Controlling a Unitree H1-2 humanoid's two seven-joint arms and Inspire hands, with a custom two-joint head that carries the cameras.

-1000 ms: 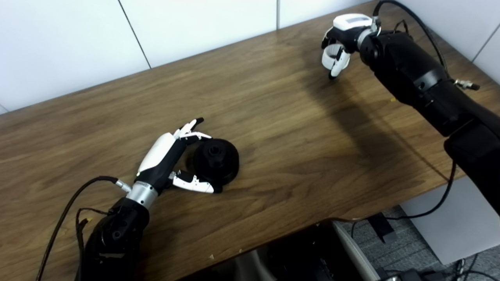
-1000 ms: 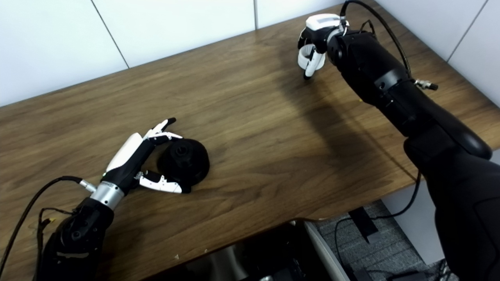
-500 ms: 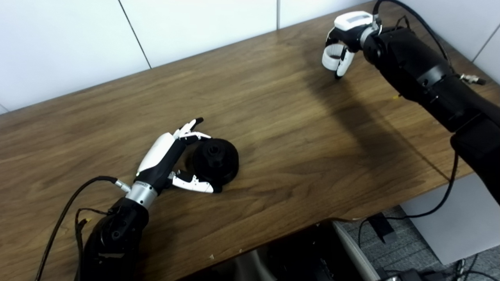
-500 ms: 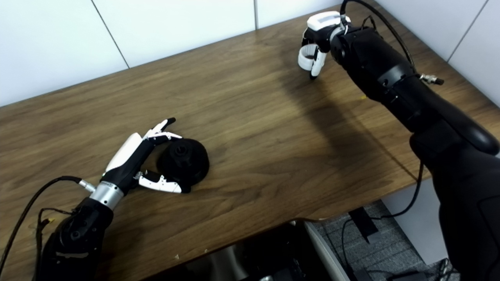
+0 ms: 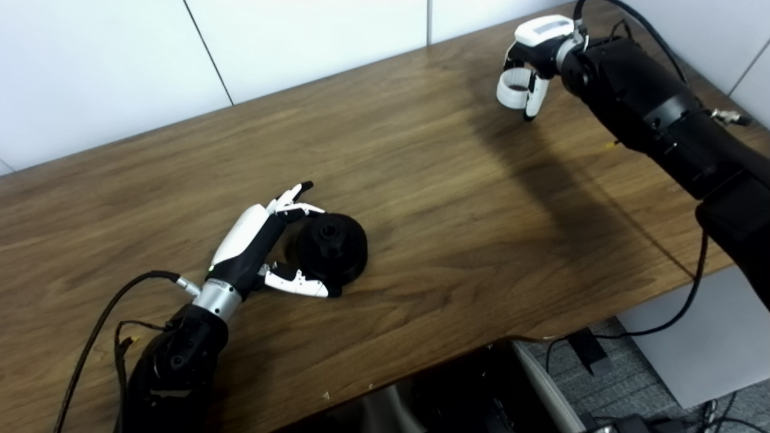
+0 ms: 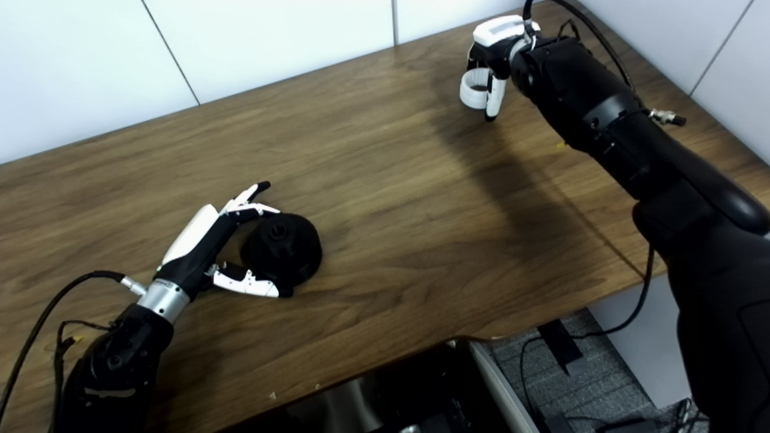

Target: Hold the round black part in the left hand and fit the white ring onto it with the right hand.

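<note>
1. Two pieces in play: round black part (image 5: 331, 248) on the table (image 5: 445, 198), near my side; white ring (image 5: 512, 95) far off at the back right corner.
2. My left robot hand (image 5: 264, 252) cups the black part. Thumb lies along its near edge, fingers (image 5: 293, 196) reach past its far side. Spread wide, not clamped. The part sits on the wood with its centre hole facing up; not lifted.
3. My right robot hand (image 6: 488, 72) is open around the ring, still closing. Ring rests on the table, its opening tilted partly toward me.
4. Judgement: step in hand is grasping the ring, to take it across to the black part. Well apart now; most of the table's width lies between.
5. To do it well: close the left fingers onto the black part first, so it cannot skid when the ring presses down.
6. Keep the ring's tilt steady on the way over; level its opening to match the hub before lowering.
7. Come in from above, not from the side, so my right fingers miss the left thumb.
8. Cannot tell how snug the fit is; hub detail too dark. Ease down and feel for seating, don't push.
</note>
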